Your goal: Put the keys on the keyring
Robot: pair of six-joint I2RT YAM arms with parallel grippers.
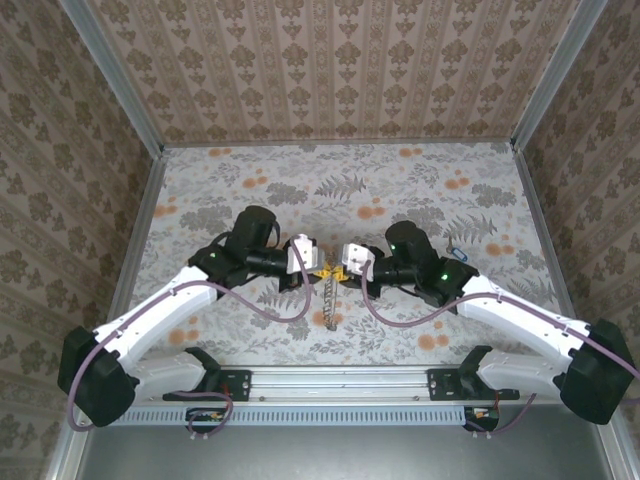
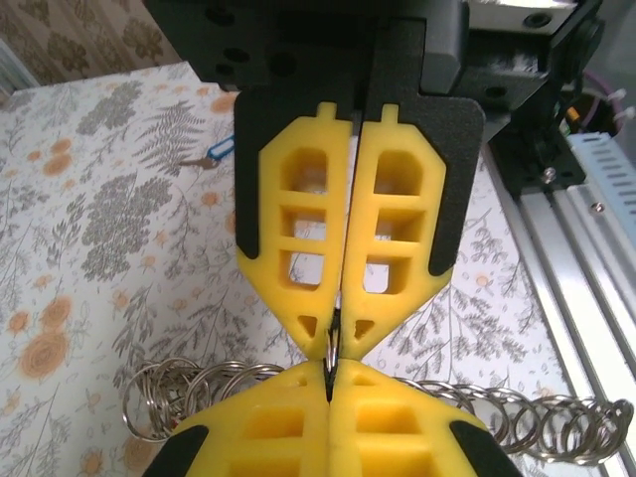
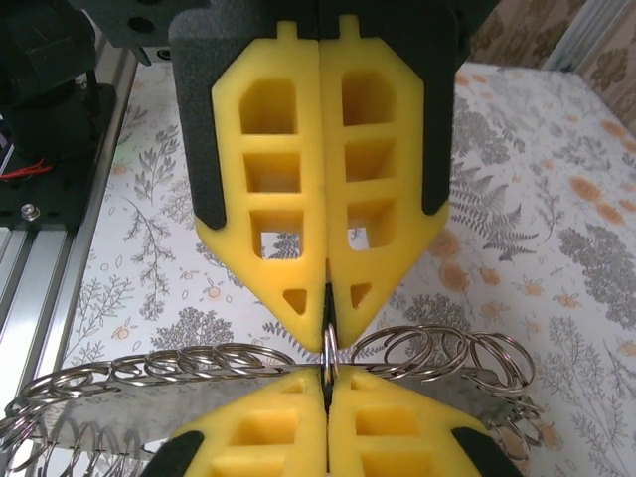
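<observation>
The keyring [image 1: 330, 300] is a silver chain of linked metal rings that hangs between the two grippers in mid-table. My left gripper [image 2: 330, 376] is shut on one ring [image 2: 333, 348], yellow fingertips pressed together. My right gripper [image 3: 326, 383] faces it tip to tip and is shut on the same ring [image 3: 328, 348]. The rest of the keyring [image 3: 447, 353] trails off to both sides of the fingers. From above, the left gripper [image 1: 318, 270] and right gripper [image 1: 341, 273] meet nose to nose. One of the keys, with a blue head [image 1: 458, 255], lies flat on the table to the right, also seen as the blue key [image 2: 214, 156].
The floral tablecloth [image 1: 340, 190] spreads open behind the grippers. Patterned walls [image 1: 330, 60] close in the back and both sides. A metal rail [image 1: 340, 385] with the arm bases runs along the near edge. Purple cables [image 1: 270, 310] loop under both arms.
</observation>
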